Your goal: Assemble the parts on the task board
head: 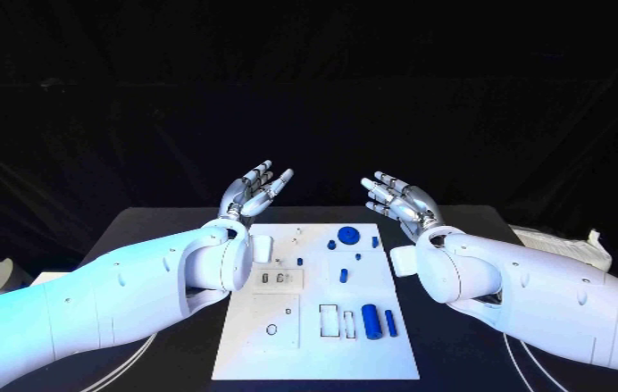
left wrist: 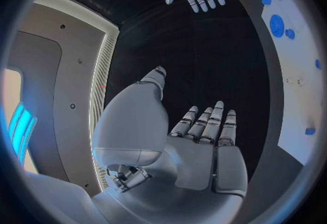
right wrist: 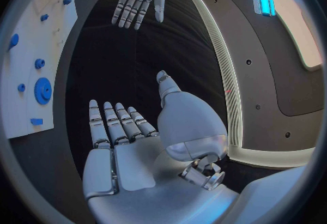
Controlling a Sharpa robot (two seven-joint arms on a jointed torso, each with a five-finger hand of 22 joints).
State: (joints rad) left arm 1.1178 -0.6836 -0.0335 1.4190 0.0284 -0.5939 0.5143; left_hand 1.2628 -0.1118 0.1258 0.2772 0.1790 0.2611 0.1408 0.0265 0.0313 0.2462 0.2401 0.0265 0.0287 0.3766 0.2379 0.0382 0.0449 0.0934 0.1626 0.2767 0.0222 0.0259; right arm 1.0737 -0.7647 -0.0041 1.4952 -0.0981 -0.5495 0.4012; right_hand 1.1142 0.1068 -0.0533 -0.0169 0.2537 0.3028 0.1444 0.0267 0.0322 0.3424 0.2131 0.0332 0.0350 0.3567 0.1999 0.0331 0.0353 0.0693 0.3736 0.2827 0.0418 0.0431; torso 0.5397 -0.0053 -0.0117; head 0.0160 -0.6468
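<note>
Centrally, white task board (head: 315, 343) with scattered blue parts (head: 371, 321); left hand (head: 254, 190) and right hand (head: 399, 199) both splayed, empty

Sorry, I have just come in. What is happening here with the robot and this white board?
At this moment nothing is being handled. The left hand and the right hand are both raised above the far end of the white board, open and holding nothing. The blue parts lie on the board, among them a large gear near the far end and a thick cylinder near the near end. The assembly appears not yet begun.
</note>
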